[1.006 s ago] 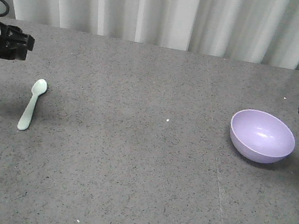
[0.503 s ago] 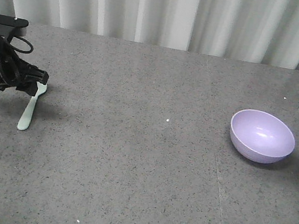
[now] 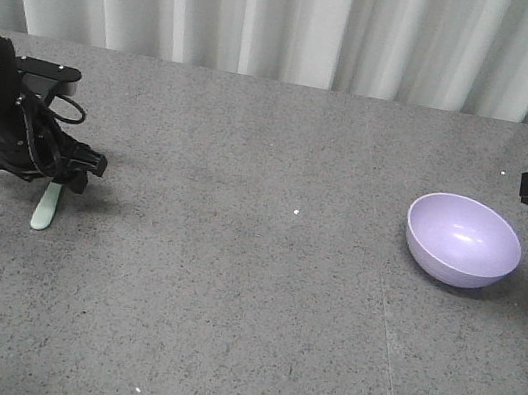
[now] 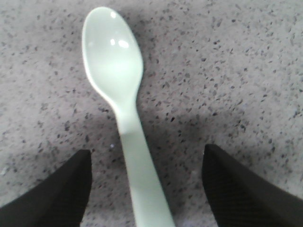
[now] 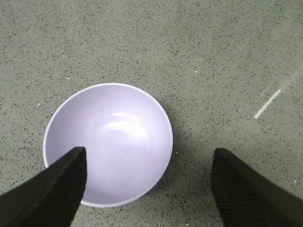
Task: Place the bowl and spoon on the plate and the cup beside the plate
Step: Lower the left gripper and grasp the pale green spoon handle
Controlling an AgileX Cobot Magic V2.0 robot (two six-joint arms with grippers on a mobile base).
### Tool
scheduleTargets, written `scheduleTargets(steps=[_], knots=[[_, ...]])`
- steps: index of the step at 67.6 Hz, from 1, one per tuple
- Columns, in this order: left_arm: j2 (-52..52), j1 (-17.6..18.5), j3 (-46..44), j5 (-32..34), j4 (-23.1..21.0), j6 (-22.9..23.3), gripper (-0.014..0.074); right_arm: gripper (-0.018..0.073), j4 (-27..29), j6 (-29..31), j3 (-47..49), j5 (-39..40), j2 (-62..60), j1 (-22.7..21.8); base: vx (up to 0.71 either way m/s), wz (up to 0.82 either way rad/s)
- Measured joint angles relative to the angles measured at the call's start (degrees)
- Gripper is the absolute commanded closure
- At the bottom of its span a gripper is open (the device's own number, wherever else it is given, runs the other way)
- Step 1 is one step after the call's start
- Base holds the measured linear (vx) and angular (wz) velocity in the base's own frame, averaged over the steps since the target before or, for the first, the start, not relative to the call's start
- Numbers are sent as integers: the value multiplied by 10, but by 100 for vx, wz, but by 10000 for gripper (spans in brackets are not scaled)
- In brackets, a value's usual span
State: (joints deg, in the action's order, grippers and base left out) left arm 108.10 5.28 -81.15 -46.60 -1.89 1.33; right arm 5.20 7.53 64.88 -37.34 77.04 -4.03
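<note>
Nothing is arranged yet: the mint spoon (image 4: 123, 109), glossy plastic with a flat handle, lies on the speckled grey bench (image 3: 256, 308), and the left end effector (image 4: 147, 161) straddles its handle with fingers apart, not gripping. The round, deep lavender bowl (image 5: 109, 142) sits empty at the right, with the right end effector (image 5: 149, 158) spread wide above it (no plate or cup shows in any view).

Legible text, labels, brands, numbers, signs: none on spoon (image 4: 118, 80), bowl (image 5: 109, 142), tabletop (image 3: 246, 306) or curtain (image 3: 294, 20).
</note>
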Motion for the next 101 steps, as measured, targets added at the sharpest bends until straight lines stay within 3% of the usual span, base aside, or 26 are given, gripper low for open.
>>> scheduleTargets(steps=[20, 52, 72, 91, 101], knots=[[36, 1, -32, 10, 0, 46, 111, 21, -3, 1, 0, 2, 3, 0, 0, 0], [78, 1, -101, -64, 9, 50, 161, 21, -16, 1, 0, 13, 3, 0, 0, 0], [78, 1, -102, -76, 19, 50, 340, 21, -16, 1, 0, 13, 3, 0, 0, 0], [78, 1, -102, -106, 33, 45, 602, 21, -16, 1, 0, 14, 3, 0, 0, 0], [77, 1, -103, -111, 39, 34, 605, 21, -16, 1, 0, 14, 3, 0, 0, 0]])
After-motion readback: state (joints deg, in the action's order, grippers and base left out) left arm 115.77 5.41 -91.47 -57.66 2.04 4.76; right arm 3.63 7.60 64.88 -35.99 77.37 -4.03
